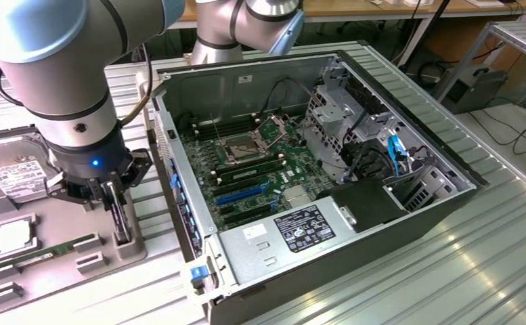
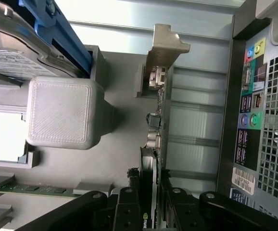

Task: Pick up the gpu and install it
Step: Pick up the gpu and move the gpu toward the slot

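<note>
The gpu [image 1: 121,218] is a thin black card standing on edge at the right rim of the grey holder tray [image 1: 59,210], on the exterior view's left. My gripper [image 1: 111,191] reaches down over it, fingers shut on the card's upper part. In the wrist view the gpu [image 2: 157,139] appears edge-on, with its silver bracket [image 2: 165,48] at the far end. My gripper [image 2: 151,195] clamps the card between its black fingers [image 2: 128,207]. I cannot tell whether the card's lower edge still rests in the tray.
The open computer case [image 1: 407,223] lies right beside the tray, with its motherboard and a blue slot [image 1: 240,195] exposed. The tray also holds a hard drive [image 1: 14,175], a processor [image 1: 14,233] and a green memory stick [image 1: 51,252]. The case's rear port panel [image 2: 254,120] is close by.
</note>
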